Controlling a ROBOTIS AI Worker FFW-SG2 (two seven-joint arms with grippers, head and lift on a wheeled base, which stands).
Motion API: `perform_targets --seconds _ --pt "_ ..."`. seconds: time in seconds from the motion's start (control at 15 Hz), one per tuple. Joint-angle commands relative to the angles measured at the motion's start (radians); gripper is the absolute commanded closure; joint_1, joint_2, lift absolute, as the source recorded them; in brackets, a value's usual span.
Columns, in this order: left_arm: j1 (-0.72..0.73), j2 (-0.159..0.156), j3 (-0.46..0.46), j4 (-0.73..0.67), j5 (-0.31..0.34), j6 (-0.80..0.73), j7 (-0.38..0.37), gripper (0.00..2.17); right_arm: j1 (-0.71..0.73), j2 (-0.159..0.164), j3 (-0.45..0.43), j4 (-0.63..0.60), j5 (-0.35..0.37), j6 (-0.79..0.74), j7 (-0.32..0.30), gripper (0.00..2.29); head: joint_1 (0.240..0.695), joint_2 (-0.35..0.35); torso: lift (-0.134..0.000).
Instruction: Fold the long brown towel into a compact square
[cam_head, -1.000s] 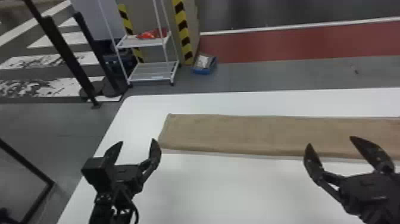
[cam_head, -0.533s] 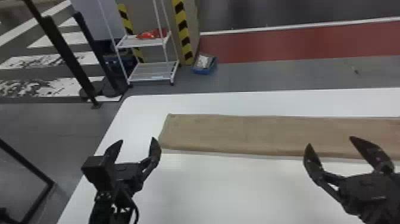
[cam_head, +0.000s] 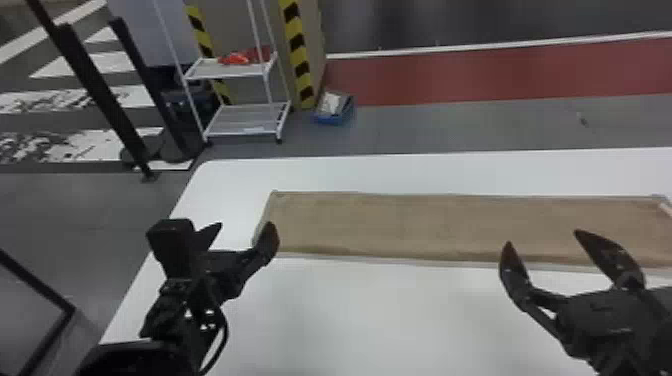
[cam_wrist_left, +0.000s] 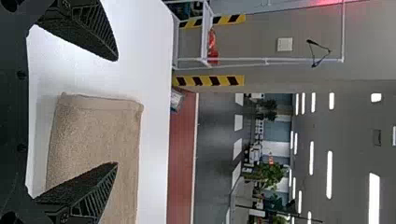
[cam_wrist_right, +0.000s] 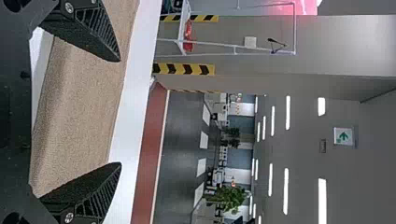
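The long brown towel (cam_head: 450, 225) lies flat across the white table, its long sides running left to right. My left gripper (cam_head: 245, 225) is open near the towel's left end, its right-hand finger just in front of that edge. Open too, my right gripper (cam_head: 542, 238) stands by the near side of the towel's right part. In the left wrist view the towel (cam_wrist_left: 93, 140) shows its end beyond my left gripper (cam_wrist_left: 116, 111), with nothing held. The right wrist view has the towel (cam_wrist_right: 79, 102) stretching behind the parted fingers of my right gripper (cam_wrist_right: 119, 112).
Bare white table (cam_head: 375, 315) lies in front of the towel, with a narrower strip behind it. On the floor past the table's far edge are a white wire shelf (cam_head: 245, 120) and a blue box (cam_head: 334, 112). Black posts (cam_head: 100, 90) stand at the far left.
My left gripper has moved forward and slightly right, toward the towel's left end. The head view has swung a little to the right, bringing the towel's right end into sight.
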Motion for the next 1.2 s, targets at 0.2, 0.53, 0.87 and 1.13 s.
perform_targets --seconds 0.2,0.53,0.87,1.13 --pt "-0.233 0.007 0.003 0.065 -0.021 0.346 -0.054 0.09 0.003 0.001 -0.008 0.004 0.0 0.0 0.0 0.09 0.695 0.167 -0.125" --pt "-0.372 0.018 0.044 0.206 -0.035 0.502 -0.124 0.1 -0.001 0.001 -0.016 0.02 -0.002 0.0 0.0 0.09 0.695 0.153 -0.125" --pt "-0.432 0.033 0.055 0.312 -0.027 0.521 -0.129 0.12 -0.001 0.001 -0.019 0.024 -0.009 -0.012 0.0 0.09 0.695 0.163 -0.125" --pt "-0.44 0.035 0.069 0.327 -0.017 0.536 -0.207 0.49 0.002 0.001 -0.022 0.023 -0.012 -0.016 0.0 0.09 0.695 0.162 -0.125"
